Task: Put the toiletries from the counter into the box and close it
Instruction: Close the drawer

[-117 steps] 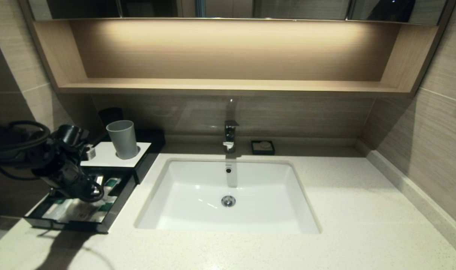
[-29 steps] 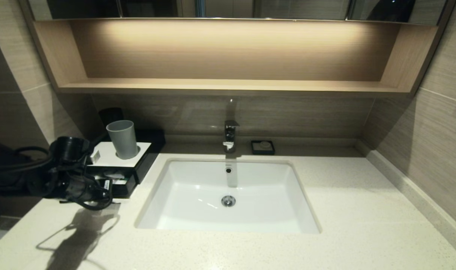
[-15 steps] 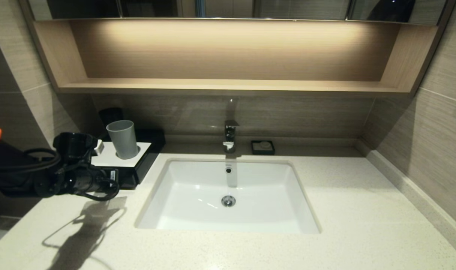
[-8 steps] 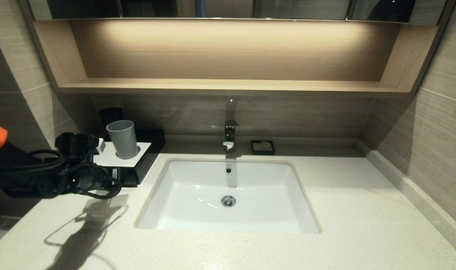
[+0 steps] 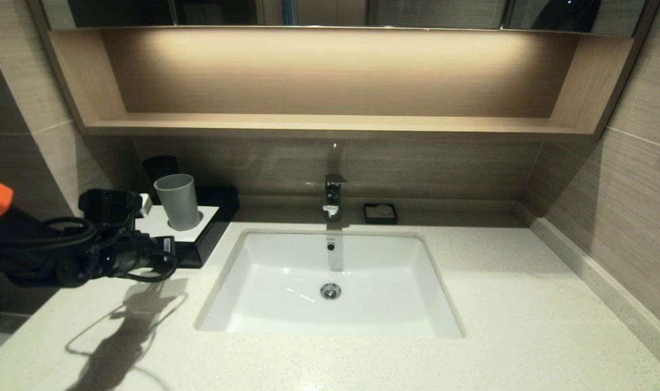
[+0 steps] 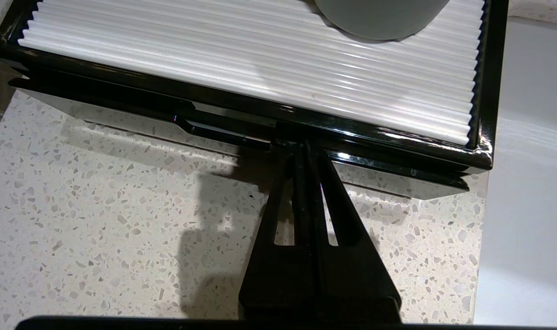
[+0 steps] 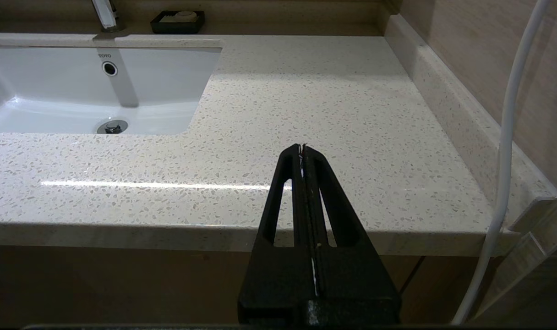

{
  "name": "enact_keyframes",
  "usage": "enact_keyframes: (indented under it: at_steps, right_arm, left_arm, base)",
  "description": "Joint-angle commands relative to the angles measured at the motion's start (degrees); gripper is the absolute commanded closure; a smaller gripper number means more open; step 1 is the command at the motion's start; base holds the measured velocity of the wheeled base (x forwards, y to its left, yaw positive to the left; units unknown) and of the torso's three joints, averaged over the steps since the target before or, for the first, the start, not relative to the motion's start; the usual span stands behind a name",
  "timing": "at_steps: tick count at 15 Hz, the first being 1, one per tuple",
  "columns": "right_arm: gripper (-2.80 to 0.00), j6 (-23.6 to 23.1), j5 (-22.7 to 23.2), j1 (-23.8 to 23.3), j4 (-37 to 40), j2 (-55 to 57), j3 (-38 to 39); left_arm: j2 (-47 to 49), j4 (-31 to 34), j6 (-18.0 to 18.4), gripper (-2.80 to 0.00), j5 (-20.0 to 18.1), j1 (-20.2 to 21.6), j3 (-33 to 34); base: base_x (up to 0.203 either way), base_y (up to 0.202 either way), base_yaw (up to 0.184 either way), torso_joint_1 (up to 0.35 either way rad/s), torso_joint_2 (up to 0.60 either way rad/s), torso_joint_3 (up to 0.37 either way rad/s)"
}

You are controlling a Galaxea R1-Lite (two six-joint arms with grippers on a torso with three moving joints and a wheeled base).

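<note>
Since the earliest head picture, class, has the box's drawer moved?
Yes. The drawer has slid in under the box, away from the counter's near edge, towards the grey cup.

Pale cream speckled stone counter [image 5: 498, 304], white rectangular sink [image 5: 330, 282] inset mid-slab. Low black box with ribbed white top panel [image 5: 191, 241] sits at the back-left corner, drawer shut. Small black soap dish [image 5: 380, 213] on the back edge, just right of the chrome tap [image 5: 332, 198].

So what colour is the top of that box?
White with ridged lines, framed in glossy black; the box shows best in the left wrist view.
</note>
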Motion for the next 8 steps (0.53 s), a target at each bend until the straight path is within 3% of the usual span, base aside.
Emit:
enact_keyframes:
  at_steps: [1,8]
  right_arm:
    - [0.0,0.0,0.0,0.0,0.0,-0.1,0.0]
    - [0.0,0.0,0.0,0.0,0.0,-0.1,0.1]
  left_arm:
    - [0.3,-0.6,0.0,0.0,0.0,0.0,-0.1]
    - [1.7,-4.0,0.0,0.0,0.0,0.1,-0.1]
  base:
    - [0.0,0.0,0.0,0.0,0.0,0.0]
    - [0.0,0.0,0.0,0.0,0.0,0.0]
